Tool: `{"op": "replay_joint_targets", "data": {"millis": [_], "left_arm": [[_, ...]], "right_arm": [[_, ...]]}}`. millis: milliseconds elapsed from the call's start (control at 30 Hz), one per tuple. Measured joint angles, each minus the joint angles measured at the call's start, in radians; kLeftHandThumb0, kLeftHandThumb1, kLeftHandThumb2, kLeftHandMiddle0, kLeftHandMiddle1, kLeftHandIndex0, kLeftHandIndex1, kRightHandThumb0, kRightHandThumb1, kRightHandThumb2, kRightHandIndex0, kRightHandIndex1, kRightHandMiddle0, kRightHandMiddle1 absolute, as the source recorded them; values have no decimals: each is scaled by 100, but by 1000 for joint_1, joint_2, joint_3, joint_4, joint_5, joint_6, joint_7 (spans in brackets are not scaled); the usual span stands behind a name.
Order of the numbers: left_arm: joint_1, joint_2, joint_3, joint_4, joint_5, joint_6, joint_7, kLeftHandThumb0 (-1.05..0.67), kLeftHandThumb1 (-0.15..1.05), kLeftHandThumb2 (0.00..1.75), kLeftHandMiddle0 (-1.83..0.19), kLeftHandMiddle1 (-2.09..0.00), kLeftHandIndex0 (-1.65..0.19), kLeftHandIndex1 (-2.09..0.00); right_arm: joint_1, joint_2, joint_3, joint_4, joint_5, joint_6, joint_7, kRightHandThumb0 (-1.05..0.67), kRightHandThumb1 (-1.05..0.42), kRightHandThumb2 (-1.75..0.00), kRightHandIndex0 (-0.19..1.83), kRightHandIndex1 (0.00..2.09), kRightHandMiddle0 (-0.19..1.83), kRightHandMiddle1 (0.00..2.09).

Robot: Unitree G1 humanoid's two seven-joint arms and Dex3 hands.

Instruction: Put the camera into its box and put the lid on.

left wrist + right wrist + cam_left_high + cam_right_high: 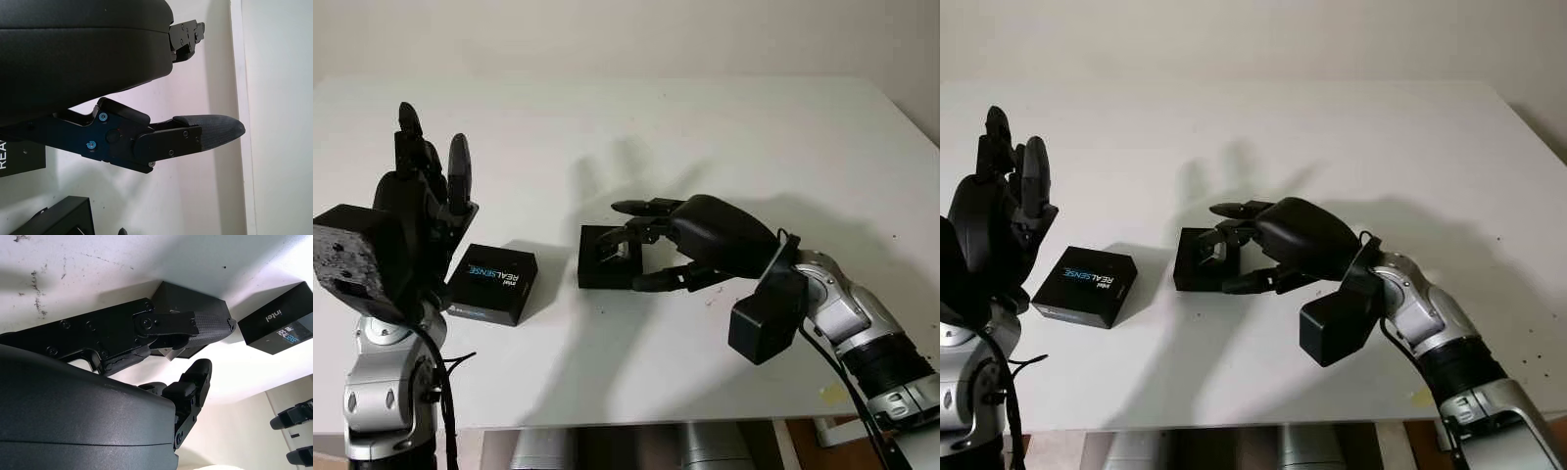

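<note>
One open black box and one black lid sit on the white table. The lid, printed REALSENSE in white and blue, lies flat left of the box, apart from it. The right hand curls over the box, no longer holding the small metal-edged camera inside it; its long axis cannot be told. The left hand is raised, open, just left of the lid.

On the table, the lid lies left of the box.
</note>
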Motion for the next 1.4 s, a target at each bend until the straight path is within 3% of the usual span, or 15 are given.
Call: {"op": "replay_joint_targets", "data": {"millis": [200, 400, 600, 867, 1200, 1400], "left_arm": [[0, 0, 0, 0, 1, 0, 0, -73, 105, 55, 19, -1, 19, 0], [0, 0, 0, 0, 1, 0, -1, -73, 105, 55, 19, 0, 19, 0], [-1, 3, -2, 4, 1, -1, -4, -74, 105, 55, 19, 0, 19, 0], [-1, 2, -2, 13, -1, -9, -4, -72, 105, 56, 19, 0, 19, 0], [-1, -2, -6, 20, -6, -22, -4, -72, 105, 55, 19, 0, 19, 0], [-2, -6, -6, 21, -10, -28, -1, -72, 105, 54, 19, 0, 19, 0]], "right_arm": [[3, 0, -14, -1, 7, 0, 9, -66, -105, -31, 35, 6, 37, 42], [8, 22, -57, -18, 57, 40, 2, -62, -102, -11, 36, 6, 29, 37], [10, 81, -117, -113, 62, 245, -27, -61, -96, -5, 36, 6, 29, 38], [92, 147, -125, -225, 6, 386, -94, -60, -93, -5, 34, 5, 30, 40], [165, 177, -99, -243, -39, 404, -131, -65, -94, -5, 28, 3, 32, 46], [209, 177, -94, -278, -41, 403, -124, -66, -94, -5, 26, 4, 24, 66]]}}
